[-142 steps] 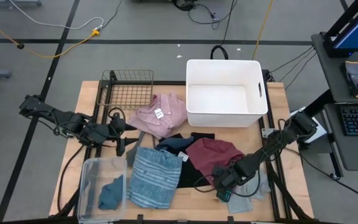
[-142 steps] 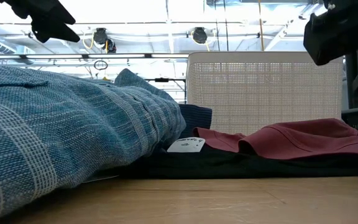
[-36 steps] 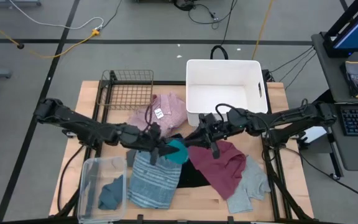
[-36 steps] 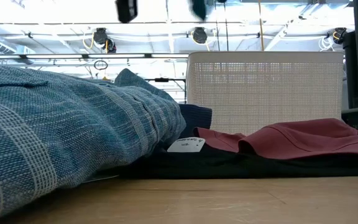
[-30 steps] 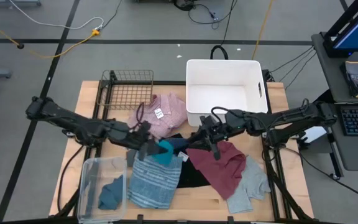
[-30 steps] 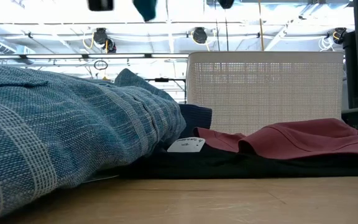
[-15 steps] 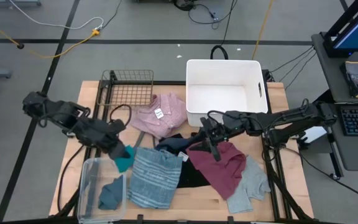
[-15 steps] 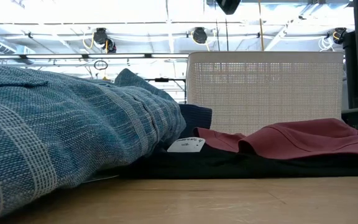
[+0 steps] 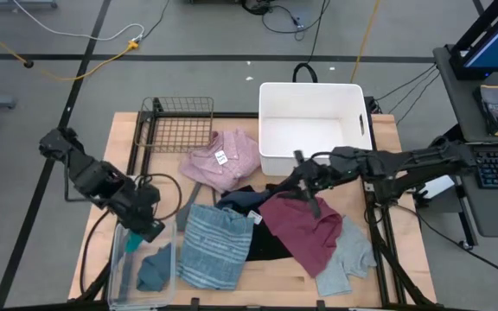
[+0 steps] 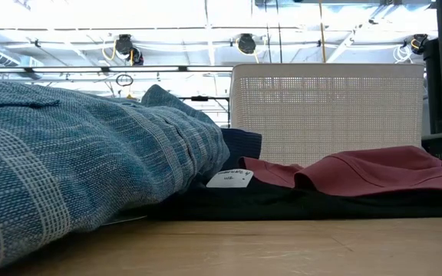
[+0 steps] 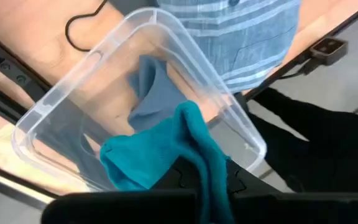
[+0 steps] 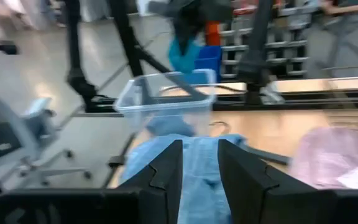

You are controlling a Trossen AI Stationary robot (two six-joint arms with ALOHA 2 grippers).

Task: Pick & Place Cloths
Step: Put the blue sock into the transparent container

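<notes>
My left gripper [image 9: 138, 235] hangs over the clear plastic bin [image 9: 118, 259] at the table's near left, shut on a small teal cloth [image 11: 166, 149]. A blue-grey piece [image 9: 154, 268] lies inside the bin. Above the maroon cloth [image 9: 305, 226] at mid-table, my right gripper [image 9: 294, 186] points level toward the left, open and empty [image 12: 201, 168]. On the table lie the pink shirt [image 9: 223, 160], blue striped cloth [image 9: 214, 246], dark blue cloth [image 9: 245, 200], black cloth [image 9: 266, 240] and grey cloth [image 9: 348, 259]. My left gripper pinches a bunched end of the teal cloth [image 11: 201, 177] between its fingers, coming steeply from above. The cloth hangs slack below the fingers over the bin's open top; whether its lower end touches the bin I cannot tell.
A white tub [image 9: 314, 130] stands at the far right and a wire basket [image 9: 175, 125] at the far left. A thin grey hanger [image 9: 185, 197] lies between the pink shirt and the striped cloth. Cables trail beside the left arm.
My left gripper has carried the teal cloth from mid-table toward the left and near edges, tipping from nearly level to pointing steeply down over the clear bin. My right gripper has drawn back a little toward the right and rolled slightly.
</notes>
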